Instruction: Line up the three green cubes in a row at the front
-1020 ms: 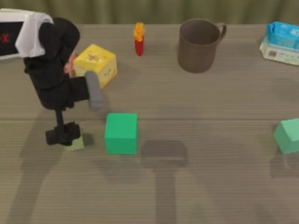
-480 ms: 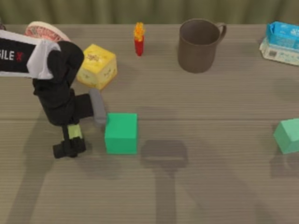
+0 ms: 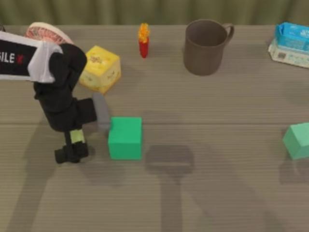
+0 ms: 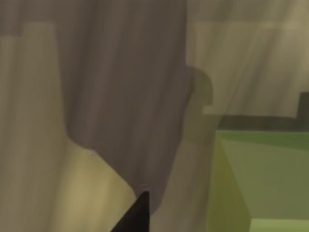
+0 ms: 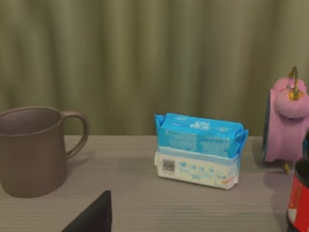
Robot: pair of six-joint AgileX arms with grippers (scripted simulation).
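Observation:
My left gripper (image 3: 71,153) is down at the table at the front left, shut on the small pale yellow-green cube (image 3: 76,137). That cube fills the corner of the left wrist view (image 4: 263,183). The larger bright green cube (image 3: 125,137) rests on the table just right of the gripper, apart from it. The teal-green cube (image 3: 298,140) sits at the table's right edge. My right gripper (image 5: 95,217) is outside the top view and shows only as a dark sliver in its own wrist view.
A yellow patterned cube (image 3: 100,68) stands behind my left arm, beside a round reddish object (image 3: 46,33). At the back are a red fries box (image 3: 143,40), a brown mug (image 3: 205,46) and a blue pack (image 3: 292,44). A pink alarm clock (image 5: 287,121) stands beyond the pack.
My left gripper has come down to the small pale cube on the table and shifted slightly right. Over the last half second it has barely moved.

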